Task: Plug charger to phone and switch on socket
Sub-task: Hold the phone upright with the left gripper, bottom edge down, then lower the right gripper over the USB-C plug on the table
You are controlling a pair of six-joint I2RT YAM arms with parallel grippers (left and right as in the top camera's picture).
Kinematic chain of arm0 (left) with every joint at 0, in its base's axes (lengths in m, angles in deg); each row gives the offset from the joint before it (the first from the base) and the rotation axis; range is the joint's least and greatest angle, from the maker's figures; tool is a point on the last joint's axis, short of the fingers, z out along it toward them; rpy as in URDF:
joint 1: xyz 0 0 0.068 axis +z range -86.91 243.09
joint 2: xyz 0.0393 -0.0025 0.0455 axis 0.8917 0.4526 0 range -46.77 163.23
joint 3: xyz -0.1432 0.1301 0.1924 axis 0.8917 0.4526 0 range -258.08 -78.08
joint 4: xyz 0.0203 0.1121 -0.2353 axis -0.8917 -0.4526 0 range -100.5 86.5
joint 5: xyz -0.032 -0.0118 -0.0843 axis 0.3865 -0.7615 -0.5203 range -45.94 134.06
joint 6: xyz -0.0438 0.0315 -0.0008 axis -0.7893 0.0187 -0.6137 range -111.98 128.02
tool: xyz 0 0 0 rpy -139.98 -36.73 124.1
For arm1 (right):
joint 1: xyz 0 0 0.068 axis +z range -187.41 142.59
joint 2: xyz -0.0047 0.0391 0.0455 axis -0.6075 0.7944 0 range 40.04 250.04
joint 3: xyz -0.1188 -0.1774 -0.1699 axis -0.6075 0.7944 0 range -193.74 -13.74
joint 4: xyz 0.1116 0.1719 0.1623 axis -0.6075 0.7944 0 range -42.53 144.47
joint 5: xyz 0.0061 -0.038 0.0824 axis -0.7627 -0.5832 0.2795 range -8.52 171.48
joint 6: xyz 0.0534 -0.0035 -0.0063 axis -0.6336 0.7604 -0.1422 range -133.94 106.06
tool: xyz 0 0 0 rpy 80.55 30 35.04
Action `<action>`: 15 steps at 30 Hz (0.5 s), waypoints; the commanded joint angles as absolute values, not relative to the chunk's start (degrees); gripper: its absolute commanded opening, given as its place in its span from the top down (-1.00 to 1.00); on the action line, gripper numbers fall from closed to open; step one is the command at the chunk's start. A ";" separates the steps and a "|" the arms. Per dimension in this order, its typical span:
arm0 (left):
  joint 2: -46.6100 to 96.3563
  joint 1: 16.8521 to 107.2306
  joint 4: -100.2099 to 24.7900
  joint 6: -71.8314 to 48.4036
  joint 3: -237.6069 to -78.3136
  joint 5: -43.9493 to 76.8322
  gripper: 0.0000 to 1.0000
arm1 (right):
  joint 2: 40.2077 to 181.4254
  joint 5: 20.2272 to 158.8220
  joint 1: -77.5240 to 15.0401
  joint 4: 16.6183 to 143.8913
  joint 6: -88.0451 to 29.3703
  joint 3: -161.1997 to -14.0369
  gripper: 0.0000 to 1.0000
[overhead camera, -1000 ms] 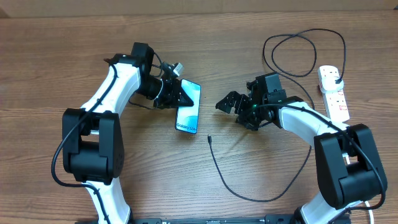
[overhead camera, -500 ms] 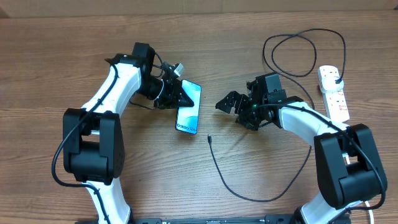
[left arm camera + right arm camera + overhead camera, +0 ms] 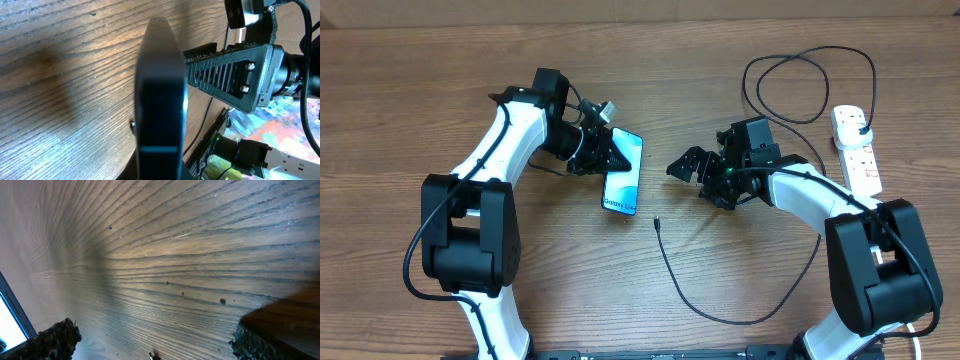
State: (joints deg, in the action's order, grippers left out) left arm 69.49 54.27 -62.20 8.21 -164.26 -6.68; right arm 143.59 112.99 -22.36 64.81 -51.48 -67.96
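Nothing has shifted since a second ago, both arms holding exactly as they were. Over on the left, the left gripper stays clamped on the left long side of the phone, whose lit screen faces up and whose lower end points toward the near edge of the table (from the left wrist camera you only get the phone's dark edge, end-on, with one finger beside it). The right gripper hangs with its jaws spread wide and nothing between them, just to the right of the phone. The charger lies loose on the wood, its small connector tip near the phone's lower corner but apart from it. The cable sweeps round to its black plug, seated on the socket at the far right.
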 commanded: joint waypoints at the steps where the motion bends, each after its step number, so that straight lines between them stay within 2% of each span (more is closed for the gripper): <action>1: 69.69 54.05 -62.35 9.13 -164.43 -8.06 0.92 | 143.24 111.06 -22.20 64.73 -51.59 -68.11 -1.00; 7: 69.69 54.05 -62.66 9.13 -164.43 -8.06 0.91 | 143.24 111.92 -22.25 60.40 -51.57 -68.11 -1.00; 13: 69.69 54.05 -62.59 9.13 -164.43 -8.06 0.91 | 143.24 114.56 -22.25 66.06 -50.91 -68.11 -1.00; 14: 69.69 54.05 -62.59 9.13 -164.43 -8.06 0.91 | 143.24 114.61 -22.25 66.34 -49.40 -68.11 -0.89; 15: 69.69 54.05 -62.59 9.13 -164.43 -8.08 0.92 | 143.24 115.48 -21.92 67.37 -45.25 -68.13 -0.64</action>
State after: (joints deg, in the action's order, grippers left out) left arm 69.49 54.27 -62.55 8.21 -164.26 -6.49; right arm 143.53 114.06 -22.38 65.99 -50.89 -67.96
